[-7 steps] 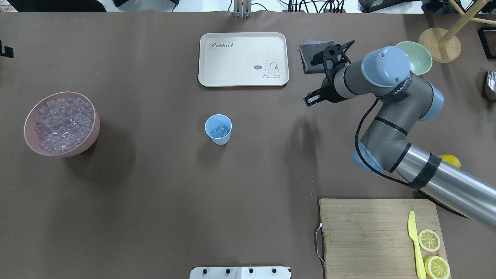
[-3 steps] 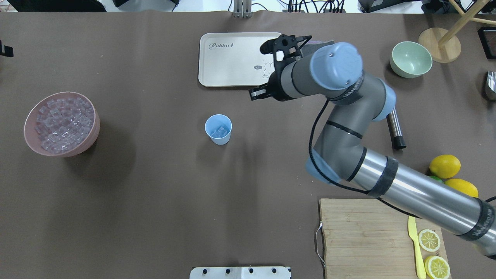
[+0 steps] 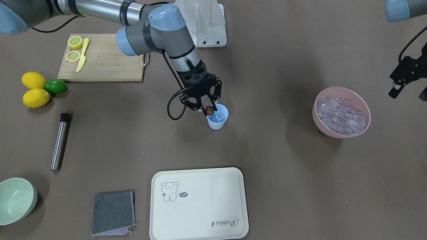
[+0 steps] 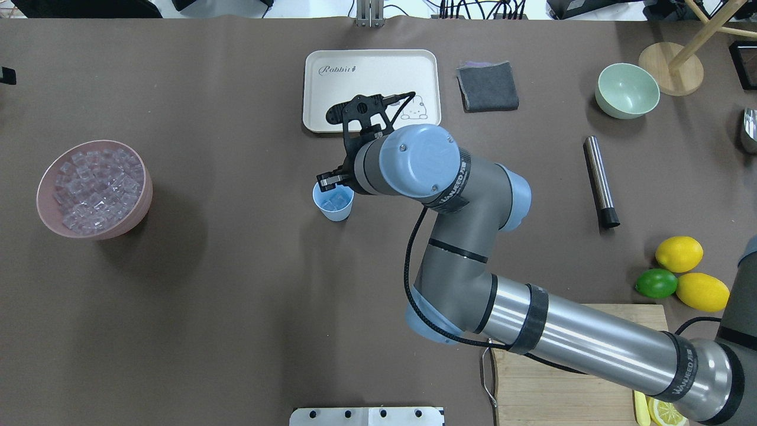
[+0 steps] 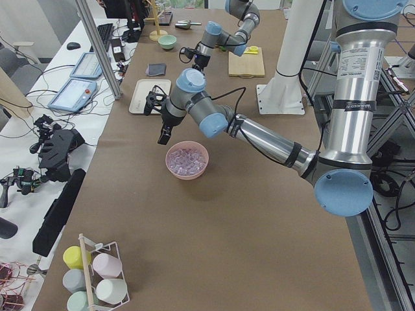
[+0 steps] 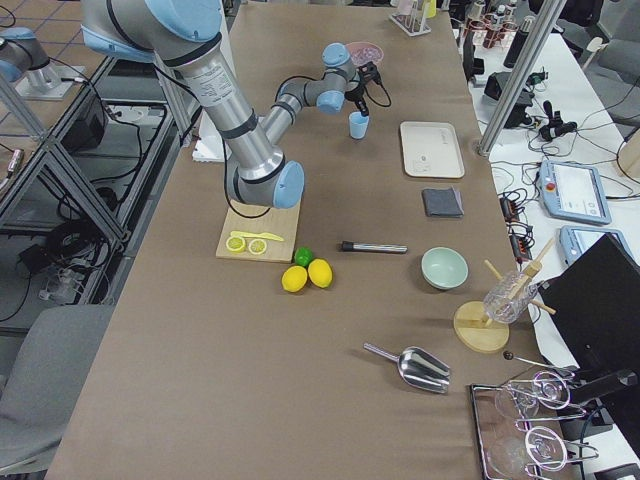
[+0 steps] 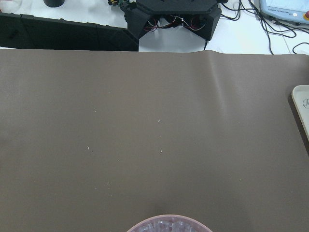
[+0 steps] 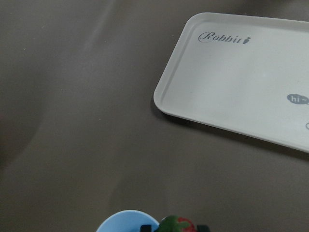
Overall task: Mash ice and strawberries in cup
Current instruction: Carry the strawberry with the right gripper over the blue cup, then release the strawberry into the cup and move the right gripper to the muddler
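The light-blue cup (image 3: 218,123) stands mid-table with a few clear cubes of ice (image 3: 219,117) in it. My right gripper (image 3: 208,108) hangs over the cup's rim, shut on a small red strawberry (image 3: 210,111) with a green top. From overhead the gripper (image 4: 331,181) covers the far edge of the cup (image 4: 336,208), and the strawberry is hidden. In the right wrist view the strawberry (image 8: 176,224) sits just above the blue rim (image 8: 124,220). My left gripper (image 3: 408,92) hovers open beside the pink bowl (image 3: 333,131), nothing between its fingers.
The pink bowl (image 4: 142,204) is heaped with ice. A cream tray (image 4: 371,89), a grey cloth (image 4: 488,86) and a pale-green bowl (image 4: 627,90) line the far side. A metal rod (image 4: 600,180), lemons (image 4: 679,253), a lime (image 4: 655,283) and a cutting board (image 3: 103,61) lie on my right.
The right arm swung left from beside the green bowl, past the tray, and now holds its gripper over the cup. The cup and pink bowl stayed put.
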### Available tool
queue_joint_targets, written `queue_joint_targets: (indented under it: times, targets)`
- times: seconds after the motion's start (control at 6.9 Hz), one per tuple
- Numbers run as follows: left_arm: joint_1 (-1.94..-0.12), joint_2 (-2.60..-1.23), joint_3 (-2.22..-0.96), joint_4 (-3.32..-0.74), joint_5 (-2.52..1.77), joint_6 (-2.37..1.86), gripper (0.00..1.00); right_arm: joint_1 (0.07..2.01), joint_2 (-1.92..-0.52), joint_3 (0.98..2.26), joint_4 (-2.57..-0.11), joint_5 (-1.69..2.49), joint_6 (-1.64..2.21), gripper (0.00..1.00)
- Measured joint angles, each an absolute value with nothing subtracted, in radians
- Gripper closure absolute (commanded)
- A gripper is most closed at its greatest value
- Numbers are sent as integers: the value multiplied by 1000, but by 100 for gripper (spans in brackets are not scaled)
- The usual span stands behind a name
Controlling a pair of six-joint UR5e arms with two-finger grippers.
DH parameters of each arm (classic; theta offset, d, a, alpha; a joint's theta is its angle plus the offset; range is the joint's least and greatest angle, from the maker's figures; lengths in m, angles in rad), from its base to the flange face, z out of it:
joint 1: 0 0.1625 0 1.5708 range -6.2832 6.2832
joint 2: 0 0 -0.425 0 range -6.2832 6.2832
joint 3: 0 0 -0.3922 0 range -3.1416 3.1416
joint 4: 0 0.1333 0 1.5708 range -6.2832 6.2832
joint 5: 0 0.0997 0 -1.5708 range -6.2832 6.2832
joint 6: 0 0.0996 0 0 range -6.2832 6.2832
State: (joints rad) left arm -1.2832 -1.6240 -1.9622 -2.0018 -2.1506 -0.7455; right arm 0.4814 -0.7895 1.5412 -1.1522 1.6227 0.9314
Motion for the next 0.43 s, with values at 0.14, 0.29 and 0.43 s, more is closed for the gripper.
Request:
queue_joint_targets:
  times: [0.14, 0.29, 0.43]
  targets:
    - [-1285, -1622, -1962, -2002, -2151, -746, 2, 457, -781, 1529, -1159, 1594, 932, 100]
    - [-1286, -1620, -1963, -2002, -2152, -746, 2, 441, -772, 1519, -1161, 1571, 933, 100]
    - [-1288, -1618, -1964, -2002, -2152, -746, 2, 431, -767, 1513, -1162, 1561, 933, 18]
